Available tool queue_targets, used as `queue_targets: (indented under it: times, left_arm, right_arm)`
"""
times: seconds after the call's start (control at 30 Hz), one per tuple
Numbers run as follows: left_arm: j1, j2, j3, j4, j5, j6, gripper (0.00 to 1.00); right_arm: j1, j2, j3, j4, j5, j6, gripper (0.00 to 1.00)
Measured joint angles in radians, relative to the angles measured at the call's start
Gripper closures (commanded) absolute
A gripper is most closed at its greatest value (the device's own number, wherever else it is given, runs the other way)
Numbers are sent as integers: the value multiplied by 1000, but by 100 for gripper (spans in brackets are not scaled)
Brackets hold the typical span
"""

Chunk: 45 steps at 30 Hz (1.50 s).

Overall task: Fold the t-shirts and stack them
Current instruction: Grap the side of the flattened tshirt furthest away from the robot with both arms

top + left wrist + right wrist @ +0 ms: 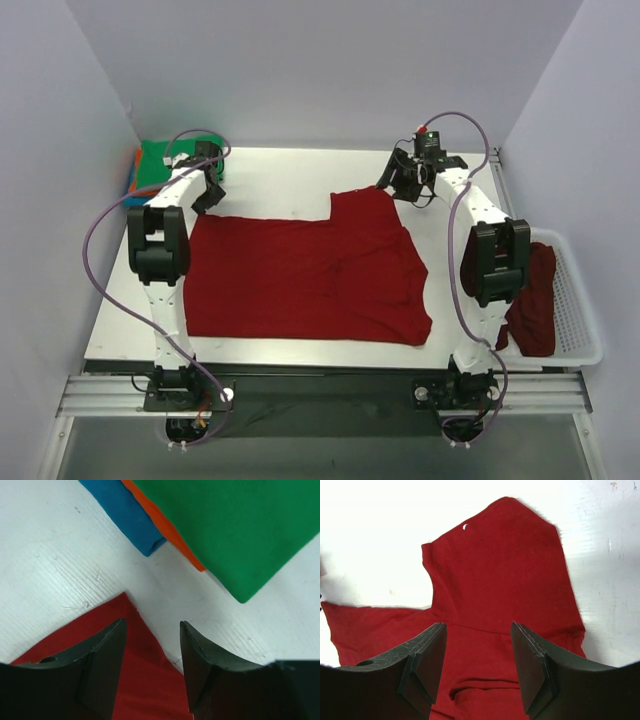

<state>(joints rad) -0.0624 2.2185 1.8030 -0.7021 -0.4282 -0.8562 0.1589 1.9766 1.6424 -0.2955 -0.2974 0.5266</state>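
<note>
Checking the left wrist view, I saw the flat stack of green, orange and blue t-shirts [235, 525] at 1 o'clock of the wide-open left gripper [152, 621], clearer than overhead. The dark red cloth t-shirt [310, 275] lay spread mid-table; the right gripper [477, 623] gaped over its wrinkled sleeve, bare white table [610, 555] at 3 o'clock.

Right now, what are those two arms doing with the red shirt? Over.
Left gripper open over red t-shirt, far-left corner. Right gripper open over its far-right sleeve. Shirt spread flat, not yet folded. Folded stack beside left gripper, not blocking.
</note>
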Motion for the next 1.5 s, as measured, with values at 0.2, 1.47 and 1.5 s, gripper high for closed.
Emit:
queue_targets:
  times: [0.2,1.47,1.5]
  left_arm:
    - [6,36,34,-58,-35,-19,47]
    - [35,37,-14,15,4,-3,100]
    - [35,35,-17,19,10,0,100]
  right_arm:
    - [-16,25,0,0,-20,-5,46]
    - [-34,406,331,6,197,-18,54]
    - [-30,419,339,5,199,-17,54]
